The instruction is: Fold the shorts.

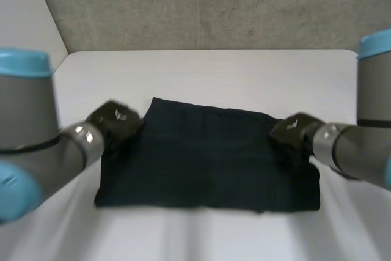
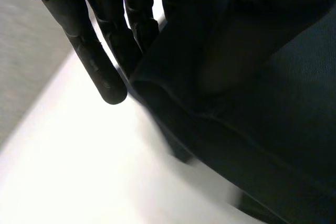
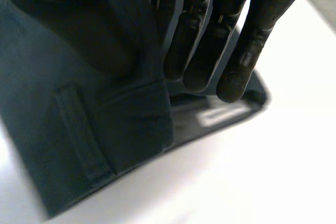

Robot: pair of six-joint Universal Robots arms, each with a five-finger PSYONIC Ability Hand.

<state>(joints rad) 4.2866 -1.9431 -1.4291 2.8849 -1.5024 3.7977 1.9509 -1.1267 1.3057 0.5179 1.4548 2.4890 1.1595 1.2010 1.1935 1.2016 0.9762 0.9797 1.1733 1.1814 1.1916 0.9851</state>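
Observation:
Dark navy shorts [image 1: 208, 157] are held up off the white table [image 1: 214, 71]. My left hand [image 1: 115, 120] is at the shorts' left edge near the far corner. My right hand [image 1: 292, 129] is at the right edge near its far corner. In the left wrist view the thumb presses on top of the cloth [image 2: 273, 129] while the fingers [image 2: 100, 66] reach under the lifted edge, pinching it. In the right wrist view a fold of the shorts [image 3: 79, 129] with a belt loop sits pinched between the thumb and the fingers [image 3: 247, 51].
A grey concrete wall [image 1: 214, 4] stands behind the table's far edge. Bare white tabletop surrounds the shorts on all sides, widest on the far side. Both grey arms reach in from the near corners.

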